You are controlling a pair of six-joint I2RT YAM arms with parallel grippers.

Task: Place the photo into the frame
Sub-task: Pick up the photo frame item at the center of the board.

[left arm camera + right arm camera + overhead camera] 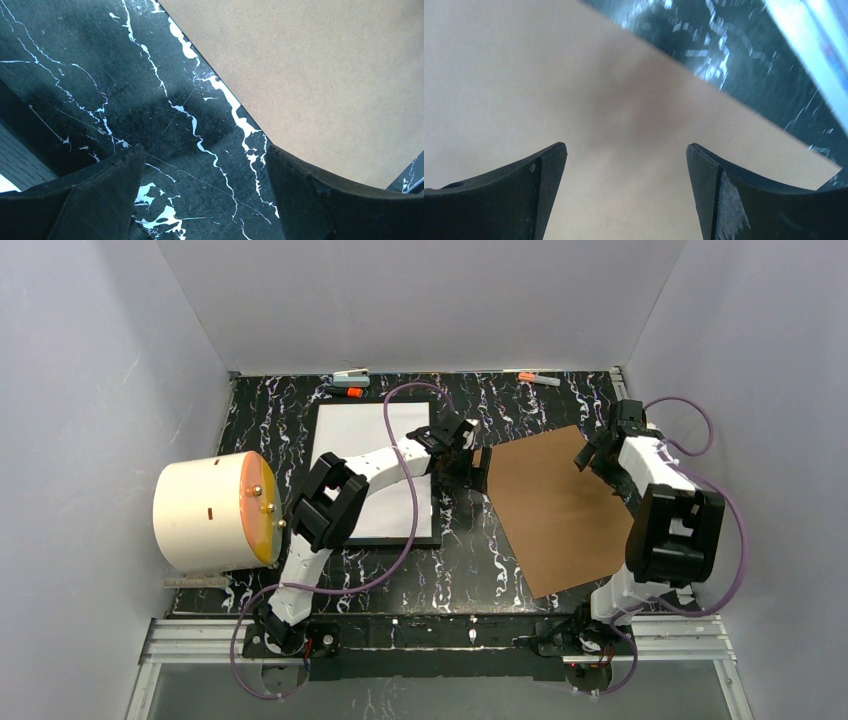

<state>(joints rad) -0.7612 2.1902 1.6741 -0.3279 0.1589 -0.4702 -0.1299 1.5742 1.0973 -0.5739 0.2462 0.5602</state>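
Two grippers hang released, jaws spread and nothing between them: the right gripper (626, 147) over the brown backing board (555, 510), the left gripper (202, 152) over bare counter (470, 560) beside that board's edge; beyond, the photo (355, 440) lies white back up inside the frame (425, 541); placement looks done, the board seemingly not yet refitted.

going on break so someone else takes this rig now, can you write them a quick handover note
Left claw: open, empty, at the right edge of the frame.
Right claw: open, empty, over the backing board.
Photo lies white side up inside the frame.
Done: photo looks placed.
Left: probably fitting the board, which lies on the table beside the frame.
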